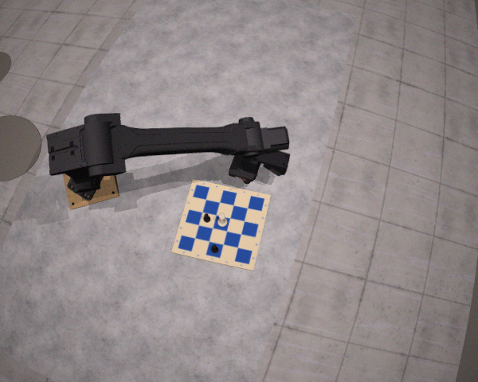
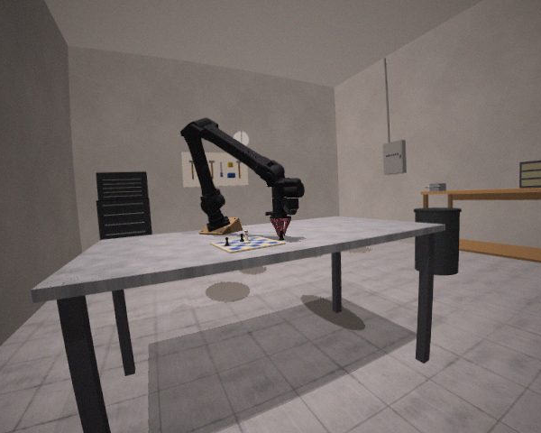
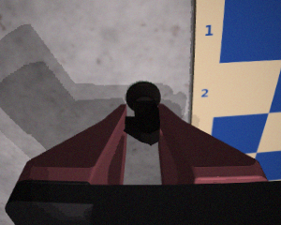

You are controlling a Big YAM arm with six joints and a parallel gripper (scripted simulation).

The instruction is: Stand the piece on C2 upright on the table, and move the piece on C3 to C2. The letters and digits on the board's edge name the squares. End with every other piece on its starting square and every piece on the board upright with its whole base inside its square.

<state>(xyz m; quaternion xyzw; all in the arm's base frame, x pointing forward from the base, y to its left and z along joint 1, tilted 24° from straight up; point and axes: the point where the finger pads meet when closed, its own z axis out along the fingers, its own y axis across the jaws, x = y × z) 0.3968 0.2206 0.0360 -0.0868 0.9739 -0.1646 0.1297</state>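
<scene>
My gripper has red fingers shut on a black knight, seen from above in the wrist view. It is over the grey table just off the board's numbered edge, beside the digits 1 and 2. In the exterior view the gripper is low, with the knight at table height next to the board. In the top view the wrist hides the knight. On the blue and cream board stand a white piece and two black pawns, all upright.
The arm's base sits on a wooden mount left of the board. The table's far edge lies behind the gripper. A dark bin and a wooden bench stand off to the right, away from the table.
</scene>
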